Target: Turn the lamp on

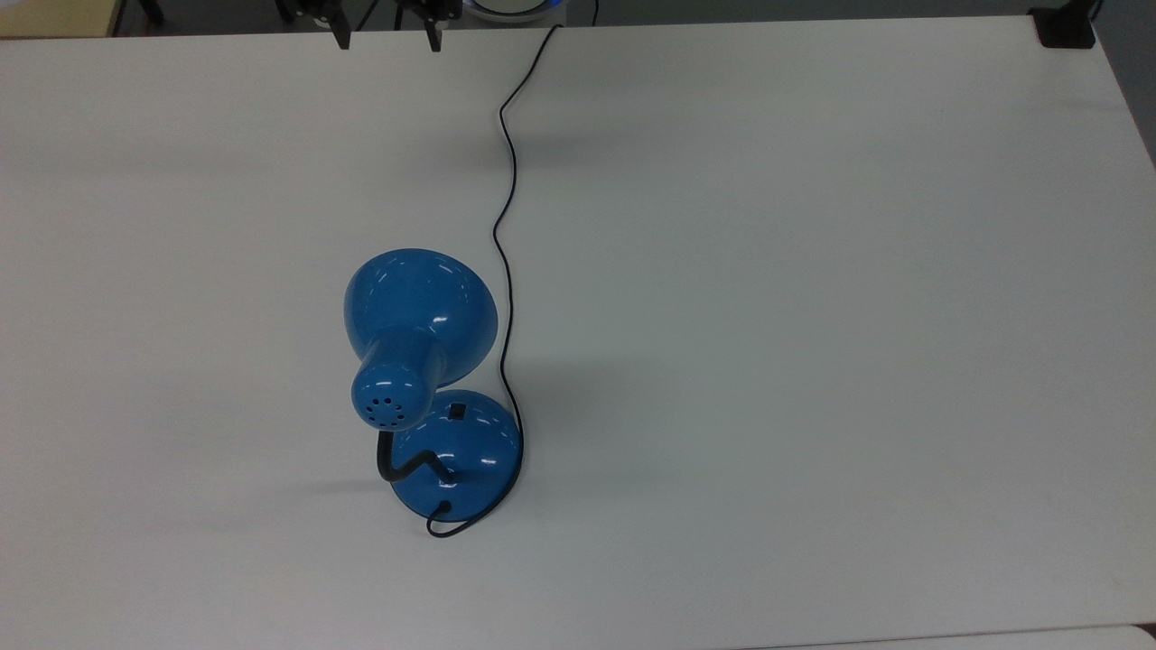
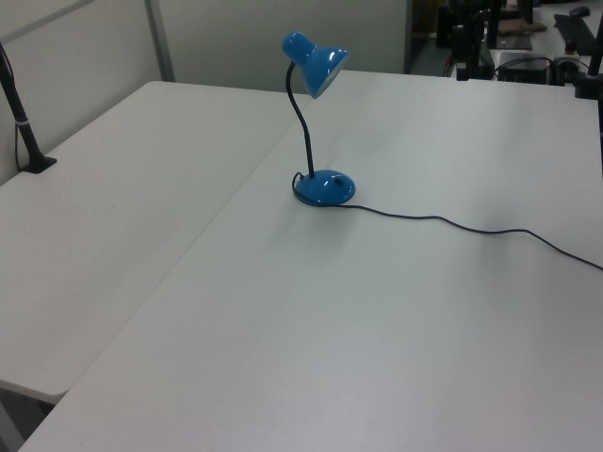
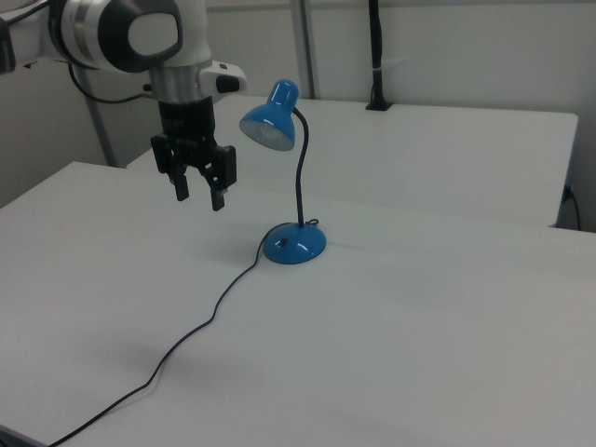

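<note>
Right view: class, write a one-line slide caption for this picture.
Open gripper hangs above the white table, apart from the unlit blue lamp, whose cord trails across the tabletop.

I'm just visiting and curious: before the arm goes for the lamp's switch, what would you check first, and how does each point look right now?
1. Lamp upright on the table: ok.
2. Switch on the base uncovered from above: ok; the shade sits beside it in the top view.
3. Gripper open, holding nothing: ok.
4. Gripper clear of the lamp: ok, it hangs in the air apart from the shade.
5. Cord away from the switch: ok, it skirts the base's rim.
6. Lamp lit: not ok, no glow seen.
</note>
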`<action>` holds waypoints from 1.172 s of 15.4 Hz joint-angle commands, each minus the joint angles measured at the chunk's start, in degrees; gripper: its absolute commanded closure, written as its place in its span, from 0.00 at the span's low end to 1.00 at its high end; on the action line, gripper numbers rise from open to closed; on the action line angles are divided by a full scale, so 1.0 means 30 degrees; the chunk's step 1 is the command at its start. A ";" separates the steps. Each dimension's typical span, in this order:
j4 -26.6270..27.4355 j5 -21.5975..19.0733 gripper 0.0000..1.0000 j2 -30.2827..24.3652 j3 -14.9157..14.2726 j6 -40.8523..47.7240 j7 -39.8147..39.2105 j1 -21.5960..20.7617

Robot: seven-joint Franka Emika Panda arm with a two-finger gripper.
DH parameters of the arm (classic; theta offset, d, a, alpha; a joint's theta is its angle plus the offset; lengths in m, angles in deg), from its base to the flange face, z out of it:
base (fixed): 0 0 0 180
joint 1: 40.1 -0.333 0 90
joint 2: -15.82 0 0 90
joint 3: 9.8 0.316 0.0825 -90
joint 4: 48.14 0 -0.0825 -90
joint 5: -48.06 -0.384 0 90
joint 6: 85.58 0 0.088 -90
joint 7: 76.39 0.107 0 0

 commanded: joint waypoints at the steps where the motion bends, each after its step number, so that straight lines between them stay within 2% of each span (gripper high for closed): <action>1: -0.0401 -0.0406 1.00 0.0334 -0.0289 -0.0624 -0.1473 -0.0303; 4: -0.0284 -0.0407 1.00 0.0859 -0.0290 -0.1709 -0.1592 -0.0450; 8: -0.0050 -0.1050 1.00 0.2265 -0.0290 -0.5190 -0.1592 -0.0421; 14: -0.0020 -0.1958 1.00 0.5457 -0.0173 -1.0640 -0.1797 -0.0479; 18: -0.0020 -0.2282 1.00 0.6776 -0.0085 -1.2956 -0.1594 -0.0888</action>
